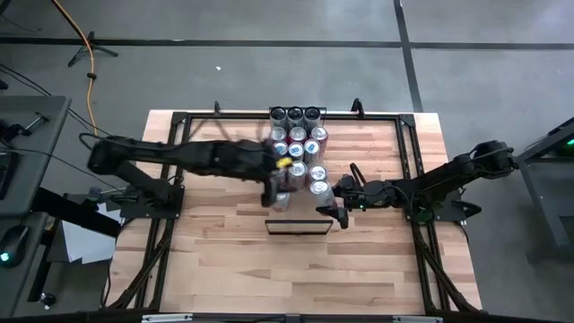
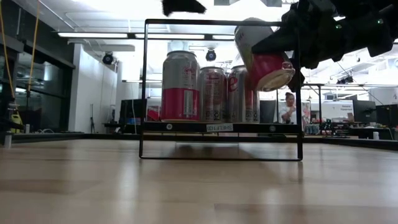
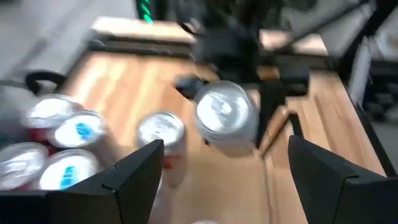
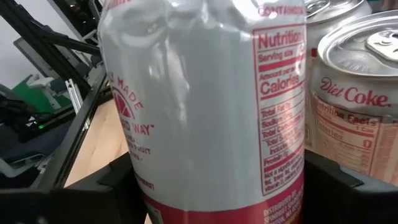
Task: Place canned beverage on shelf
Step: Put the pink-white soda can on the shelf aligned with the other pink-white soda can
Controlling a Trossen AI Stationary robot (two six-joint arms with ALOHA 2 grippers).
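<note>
- Desk: butcher-block top w/ black rail frame around it.
- Shelf: sits mid-desk, slightly toward the far edge; in low view a thin black rectangular frame w/ a horizontal deck carrying cans.
- Left arm: reaches in from desk's left side, over the left part of the can cluster.
- Right arm: reaches in from desk's right side, wrist near the front right of the can cluster.
- Can cluster: rows of upright cans on the shelf, running from the far desk edge toward centre. Low view shows three upright side by side, close together. Right wrist view shows a Diet Coke can just beside the held can.
- Held can: white/silver body, red band at base. Clamped in right pincer, tilted, raised above the shelf deck at the shelf's near right end, not touching it. Also visible from left wrist view, top facing that camera.
- Right pincer state: closed on held can, one finger each side of the can body.
- Left pincer: jaws spread wide, nothing between them; hovers above cans near the cluster's front left.
- Background: a person in the room beyond the desk, low view.
</note>
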